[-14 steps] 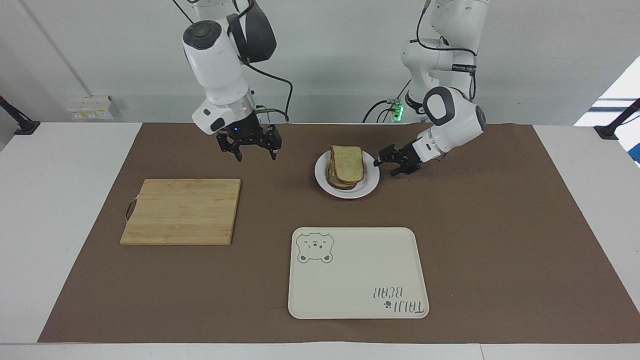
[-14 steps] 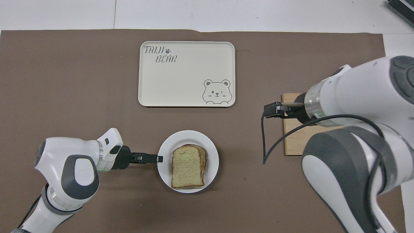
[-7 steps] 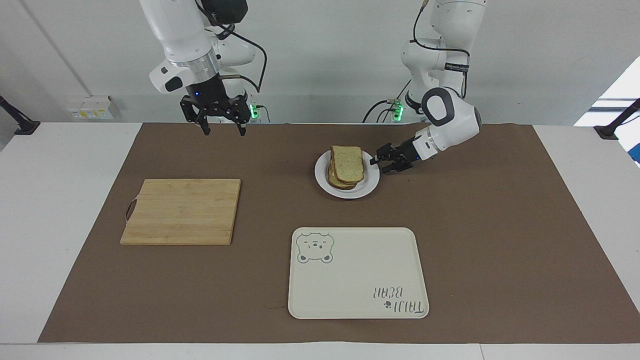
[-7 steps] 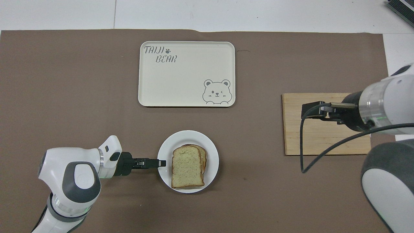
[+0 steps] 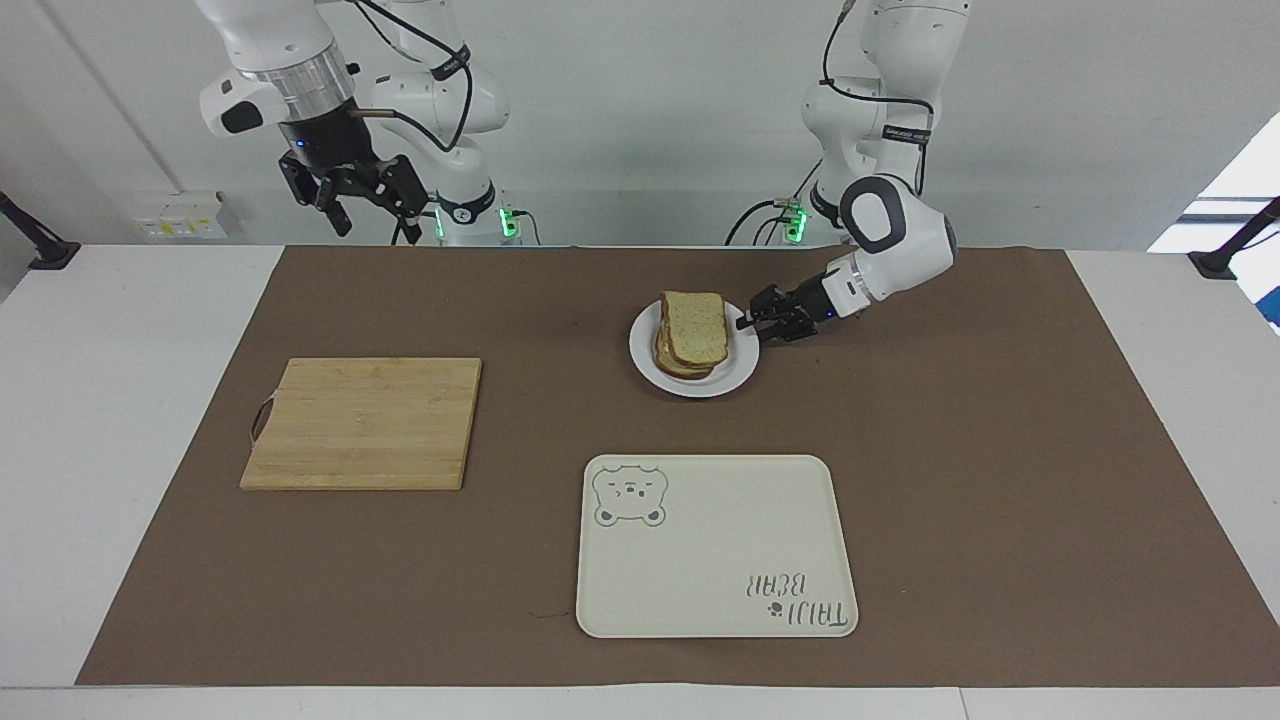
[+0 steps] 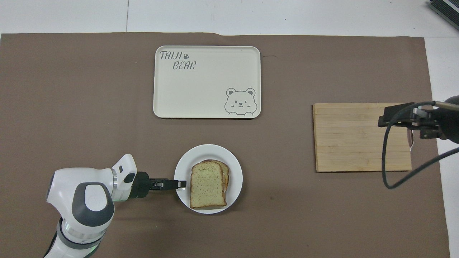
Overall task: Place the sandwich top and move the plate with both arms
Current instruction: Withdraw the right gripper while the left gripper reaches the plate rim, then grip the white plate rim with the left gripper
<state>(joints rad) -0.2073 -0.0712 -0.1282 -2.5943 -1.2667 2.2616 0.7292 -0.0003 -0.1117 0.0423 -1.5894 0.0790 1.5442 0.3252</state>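
The sandwich top point(image 5: 694, 322), a speckled tan slice, lies bare face up on a stack of bread on the small white plate point(image 5: 738, 367); both also show in the overhead view, the slice point(image 6: 207, 183) on the plate point(image 6: 214, 152). My left gripper point(image 5: 752, 324) is low at the plate's rim on the left arm's side, open, with its tips at the rim point(image 6: 181, 184). My right gripper point(image 5: 368, 220) is open and empty, raised high near its base, over the table's edge.
A wooden cutting board point(image 5: 365, 423) lies toward the right arm's end of the table. A cream tray with a bear drawing point(image 5: 715, 545) lies farther from the robots than the plate. A brown mat point(image 5: 1000, 480) covers the table.
My right gripper has risen and drawn back from beside the plate toward its base. My left gripper has edged in onto the plate's rim. The plate and bread have not moved.
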